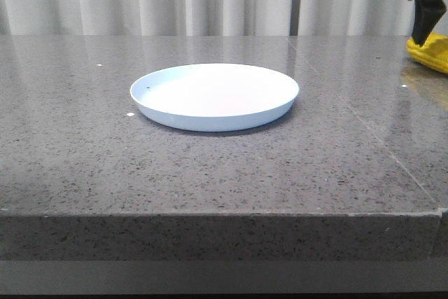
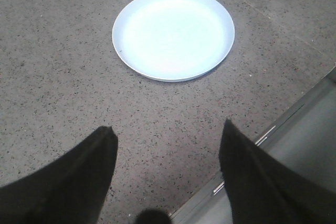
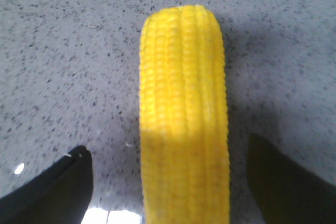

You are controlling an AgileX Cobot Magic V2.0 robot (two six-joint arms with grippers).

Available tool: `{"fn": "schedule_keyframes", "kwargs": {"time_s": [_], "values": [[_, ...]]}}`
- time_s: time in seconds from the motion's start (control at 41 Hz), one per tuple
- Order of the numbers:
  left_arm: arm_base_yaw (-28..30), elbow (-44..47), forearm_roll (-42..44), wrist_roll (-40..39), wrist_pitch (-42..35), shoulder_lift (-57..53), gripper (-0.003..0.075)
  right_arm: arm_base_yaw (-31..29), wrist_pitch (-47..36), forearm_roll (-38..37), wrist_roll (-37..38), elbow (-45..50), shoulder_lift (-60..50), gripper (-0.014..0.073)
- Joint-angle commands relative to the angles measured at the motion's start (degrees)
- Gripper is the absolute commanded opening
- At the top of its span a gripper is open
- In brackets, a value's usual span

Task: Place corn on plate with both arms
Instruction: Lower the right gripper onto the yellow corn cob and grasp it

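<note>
The pale blue-white plate (image 1: pixel 213 96) sits near the middle of the grey stone table, with nothing on it. In the left wrist view the plate (image 2: pixel 173 34) lies ahead of my left gripper (image 2: pixel 168 127), which hangs open over bare table with nothing between its fingers. The yellow corn (image 1: pixel 430 52) lies at the far right of the table, mostly cut off by the frame edge. My right gripper (image 1: pixel 422 12) hovers just over it. In the right wrist view the corn (image 3: pixel 184 114) runs lengthwise between the open right gripper (image 3: pixel 165 145), with a gap on each side.
The table's front edge (image 1: pixel 224 215) runs across the front view. The left gripper hangs close to a table edge (image 2: pixel 273 135). A seam (image 1: pixel 350 110) crosses the tabletop between plate and corn. White curtains hang behind.
</note>
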Motion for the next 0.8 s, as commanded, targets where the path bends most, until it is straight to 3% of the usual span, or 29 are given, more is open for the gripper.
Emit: {"fn": "schedule_keyframes", "kwargs": {"time_s": [0.0,0.244,0.317,0.438,0.512,0.78], "values": [[-0.4,-1.4,0.0,-0.6,-3.7,-0.2,0.0418,-0.3,-3.7,-1.1,-0.4,-2.8,-0.8,0.0616],[-0.4,-1.4,0.0,-0.6,-3.7,-0.2,0.0418,-0.3,-6.1,-1.3,-0.4,-2.9,1.0,0.061],[-0.4,-1.4,0.0,-0.6,-3.7,-0.2,0.0418,-0.3,-6.1,-1.3,-0.4,-2.9,1.0,0.0538],[-0.4,-1.4,0.0,-0.6,-3.7,-0.2,0.0418,-0.3,-5.8,-1.3,-0.4,-2.9,1.0,0.0312],[-0.4,-1.4,0.0,-0.6,-3.7,-0.2,0.0418,-0.3,-5.6,-1.3,-0.4,-2.9,0.8,0.0248],[-0.4,-1.4,0.0,-0.6,-3.7,-0.2,0.0418,0.3,-4.7,2.1,-0.4,-2.9,-4.6,0.0239]]}}
